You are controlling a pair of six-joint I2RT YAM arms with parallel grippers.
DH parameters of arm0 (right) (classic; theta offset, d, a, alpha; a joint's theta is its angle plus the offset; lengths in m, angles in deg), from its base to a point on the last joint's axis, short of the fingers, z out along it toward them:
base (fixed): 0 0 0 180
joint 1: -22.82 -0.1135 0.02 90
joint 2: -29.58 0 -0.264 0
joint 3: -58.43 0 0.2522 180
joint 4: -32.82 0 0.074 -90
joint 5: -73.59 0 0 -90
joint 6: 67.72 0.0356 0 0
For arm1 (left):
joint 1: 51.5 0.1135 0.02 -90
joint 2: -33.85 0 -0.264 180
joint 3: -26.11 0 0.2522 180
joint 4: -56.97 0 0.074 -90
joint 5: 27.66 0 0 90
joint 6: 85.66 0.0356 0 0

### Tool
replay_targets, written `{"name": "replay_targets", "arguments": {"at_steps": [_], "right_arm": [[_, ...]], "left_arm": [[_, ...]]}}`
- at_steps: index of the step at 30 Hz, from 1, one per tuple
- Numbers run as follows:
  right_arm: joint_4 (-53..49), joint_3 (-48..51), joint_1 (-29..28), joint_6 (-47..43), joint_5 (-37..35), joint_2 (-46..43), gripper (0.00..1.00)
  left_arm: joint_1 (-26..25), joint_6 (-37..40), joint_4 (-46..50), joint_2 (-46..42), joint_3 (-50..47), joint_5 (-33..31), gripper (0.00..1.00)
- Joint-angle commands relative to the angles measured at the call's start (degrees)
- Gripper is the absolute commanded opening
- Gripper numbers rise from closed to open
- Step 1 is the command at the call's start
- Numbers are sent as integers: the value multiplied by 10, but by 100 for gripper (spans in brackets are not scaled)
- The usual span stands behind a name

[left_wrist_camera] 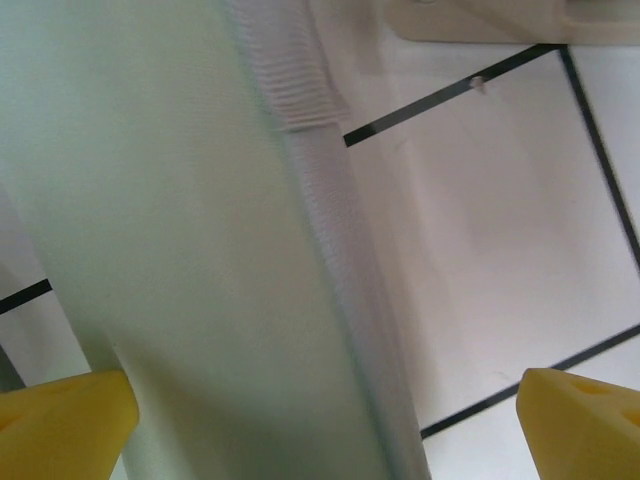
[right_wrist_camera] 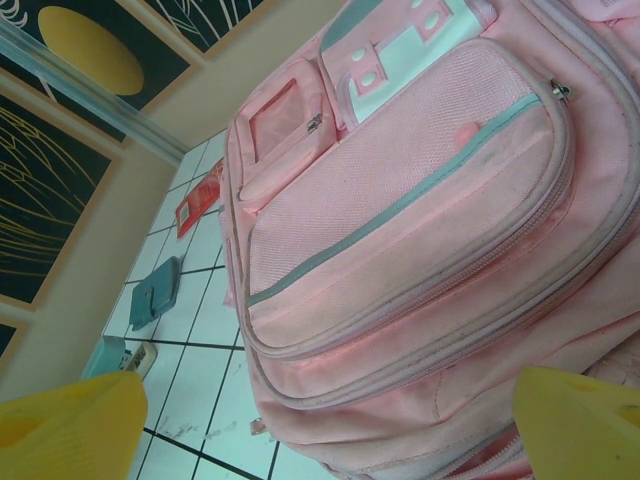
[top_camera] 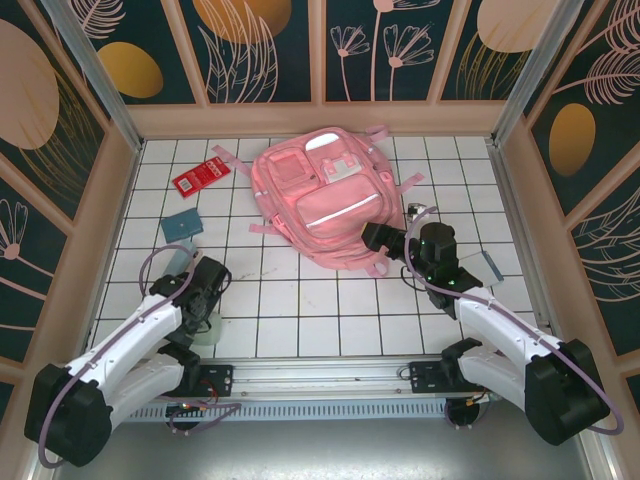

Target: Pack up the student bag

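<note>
At the near left of the tiled table, the left gripper pointed down over a pale green object, possibly a ribbed bottle; the close wrist view was too blurred to identify it. The yellow fingertips stood wide apart, released. The object lay between them, nearer the left one, with bare tile showing beside the right one.

Further in, on the right side, the right gripper sat just beside the lower right edge of the student bag. Its jaws were spread, grasping nothing, and faced the front pockets of the bag.

The student bag lay flat, front pockets up, at the centre of the far half of the table, straps trailing onto the tiles.

Left of the bag lay a blue-grey pouch. A red packet lay beyond it, nearer the back wall, well apart from both grippers
</note>
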Motion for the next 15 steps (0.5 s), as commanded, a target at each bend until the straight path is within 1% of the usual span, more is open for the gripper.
{"name": "replay_targets", "arguments": {"at_steps": [1, 5, 9, 11, 12, 13, 15], "right_arm": [[21, 1, -3, -5, 0, -2, 95], [21, 1, -3, -6, -1, -2, 95], [23, 2, -3, -4, 0, -1, 95], [22, 2, -3, -4, 1, -2, 95], [22, 2, -3, -5, 0, -2, 95], [22, 2, -3, -5, 1, -3, 95], [20, 2, -3, -5, -1, -3, 95]], "left_arm": [[1, -26, -71, 13, -40, 24, 98], [2, -18, -65, 28, -33, 23, 98], [2, -3, -29, 28, 5, -2, 98], [1, 2, -26, 26, 10, -6, 97], [2, 2, -30, 25, 5, -5, 94], [2, 3, -36, 24, 0, -1, 89], [2, -1, -45, 23, -15, 11, 85]]}}
